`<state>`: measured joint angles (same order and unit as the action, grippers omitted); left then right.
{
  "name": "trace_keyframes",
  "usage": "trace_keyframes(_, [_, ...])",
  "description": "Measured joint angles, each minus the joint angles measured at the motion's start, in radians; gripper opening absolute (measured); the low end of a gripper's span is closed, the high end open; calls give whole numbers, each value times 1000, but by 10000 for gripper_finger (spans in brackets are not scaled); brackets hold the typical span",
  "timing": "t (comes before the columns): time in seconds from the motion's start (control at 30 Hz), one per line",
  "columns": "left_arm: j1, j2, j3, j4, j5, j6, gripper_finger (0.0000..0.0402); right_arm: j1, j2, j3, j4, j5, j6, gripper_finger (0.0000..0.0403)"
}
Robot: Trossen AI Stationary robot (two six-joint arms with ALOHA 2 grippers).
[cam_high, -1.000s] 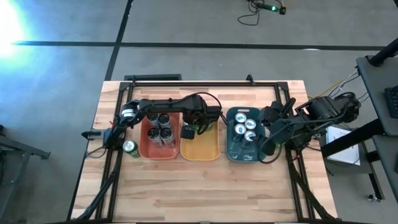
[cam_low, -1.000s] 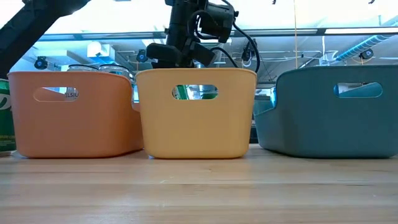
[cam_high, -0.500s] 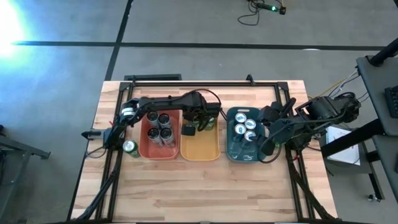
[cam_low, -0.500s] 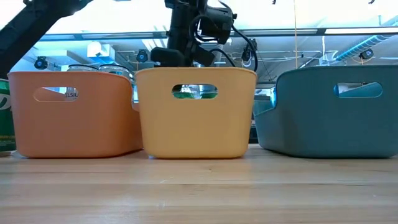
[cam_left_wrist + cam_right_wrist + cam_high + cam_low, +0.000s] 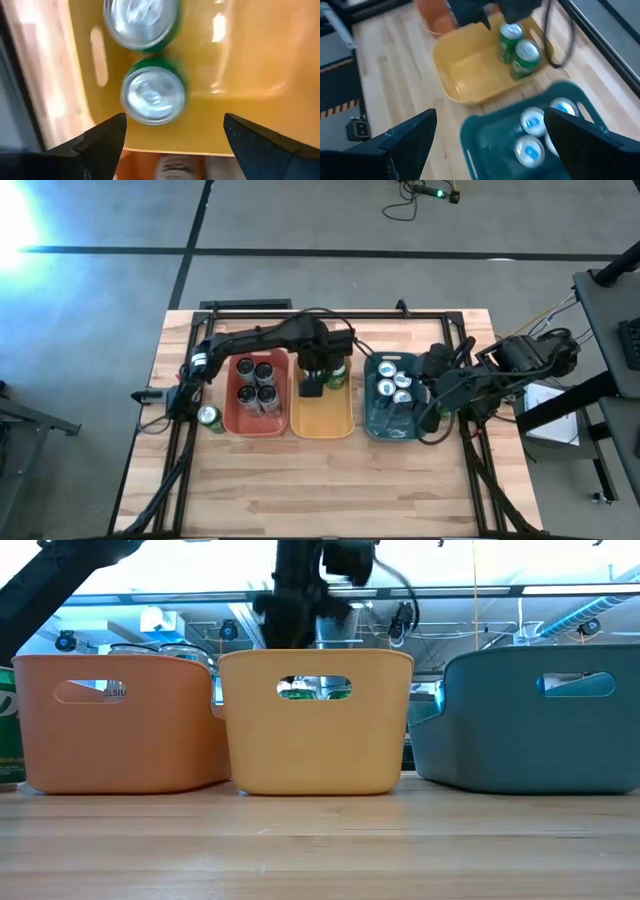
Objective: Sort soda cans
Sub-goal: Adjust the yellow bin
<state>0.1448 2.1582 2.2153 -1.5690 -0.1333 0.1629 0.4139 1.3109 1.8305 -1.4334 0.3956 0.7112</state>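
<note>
Left gripper [image 5: 172, 137] over yellow bin [image 5: 322, 418], fingers spread, empty.
Shifted toward three o'clock; two green cans [image 5: 153, 96] below.

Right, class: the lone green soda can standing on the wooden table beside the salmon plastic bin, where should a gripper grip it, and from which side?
Grip the green soda can across its round side wall, just below the silver top, coming straight down from above. It stands upright, and the salmon plastic bin sits close on one side, so a level approach looks cramped.
</note>
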Motion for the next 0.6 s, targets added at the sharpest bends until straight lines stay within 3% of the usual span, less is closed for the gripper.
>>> trace_keyframes(0.17, [-25,-42,80,-2,163,-38,317,19,6,-10,84,1,-86,364])
trace_keyframes(0.3, [-86,-108,73,-2,283,-77,317,32,28,-13,82,6,-106,364])
trace_keyframes(0.6, [-261,-257,-36,-2,285,-262,317,33,89,-16,87,9,-152,364])
